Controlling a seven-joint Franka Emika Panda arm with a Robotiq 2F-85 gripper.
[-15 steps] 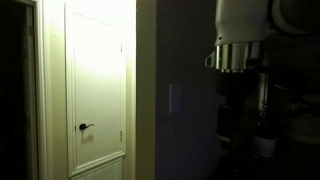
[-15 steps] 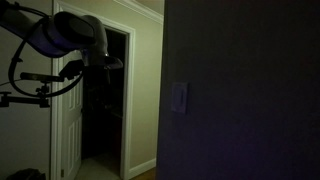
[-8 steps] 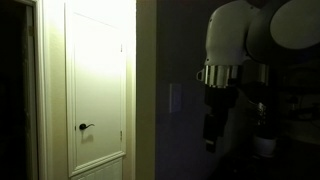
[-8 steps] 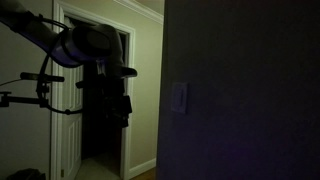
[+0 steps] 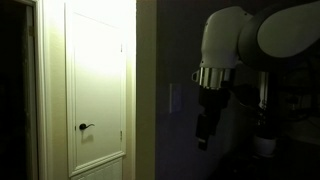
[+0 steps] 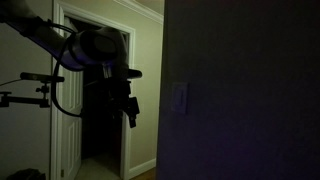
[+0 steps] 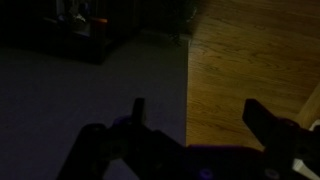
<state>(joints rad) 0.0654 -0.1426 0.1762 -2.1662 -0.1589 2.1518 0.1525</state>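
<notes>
While the room lies dim, the tool (image 7: 193,108) hangs spread, empty, near the switch (image 5: 175,97) on a dark wall (image 5: 182,40).

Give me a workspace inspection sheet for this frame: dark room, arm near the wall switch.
Surface: no table; dark wall; wood floor lit in the wrist view.
Job's things: wall switch, a pale plate on the wall, untouched; its position is too dim to tell.
Clutter: dim objects at the far floor edge in the wrist view, unidentifiable.
Grippers: gripper points down, beside the switch and apart from it in both exterior views; jaws open, empty.
Cables: black cable loops under the arm.
Surroundings: closed white door with dark handle; open doorway, dark beyond.
</notes>
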